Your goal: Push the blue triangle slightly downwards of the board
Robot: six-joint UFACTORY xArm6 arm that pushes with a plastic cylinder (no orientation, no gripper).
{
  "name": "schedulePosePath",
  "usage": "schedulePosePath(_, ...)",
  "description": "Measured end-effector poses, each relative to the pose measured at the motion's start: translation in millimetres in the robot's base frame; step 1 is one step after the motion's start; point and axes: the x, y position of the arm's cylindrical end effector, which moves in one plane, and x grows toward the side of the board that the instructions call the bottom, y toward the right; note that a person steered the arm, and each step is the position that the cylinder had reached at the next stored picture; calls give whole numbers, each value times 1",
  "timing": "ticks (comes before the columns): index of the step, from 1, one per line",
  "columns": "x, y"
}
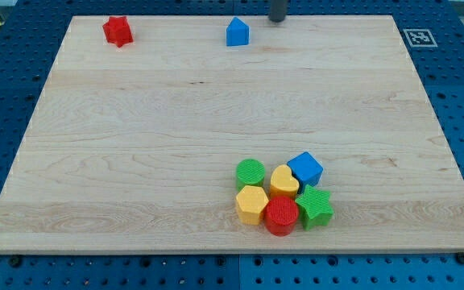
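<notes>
The blue triangle (pixel 238 32), a small pointed block, sits near the top edge of the wooden board (pixel 135 161), a little right of the middle. My tip (pixel 277 19) is at the view's top, just to the right of and slightly above the blue triangle, with a small gap between them. Only the lowest part of the rod shows.
A red star (pixel 118 31) lies at the board's top left. At the bottom right a cluster holds a green cylinder (pixel 250 172), yellow heart (pixel 283 181), blue cube (pixel 305 169), yellow hexagon (pixel 251 203), red cylinder (pixel 281 215) and green star (pixel 316 208). A marker tag (pixel 419 37) sits at the top right corner.
</notes>
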Motion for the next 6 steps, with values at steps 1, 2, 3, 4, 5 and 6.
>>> schedulePosePath(1,0,-45)
schedulePosePath(2,0,-70)
schedulePosePath(3,0,-70)
schedulePosePath(4,19,-70)
schedulePosePath(5,22,-70)
schedulePosePath(6,24,-67)
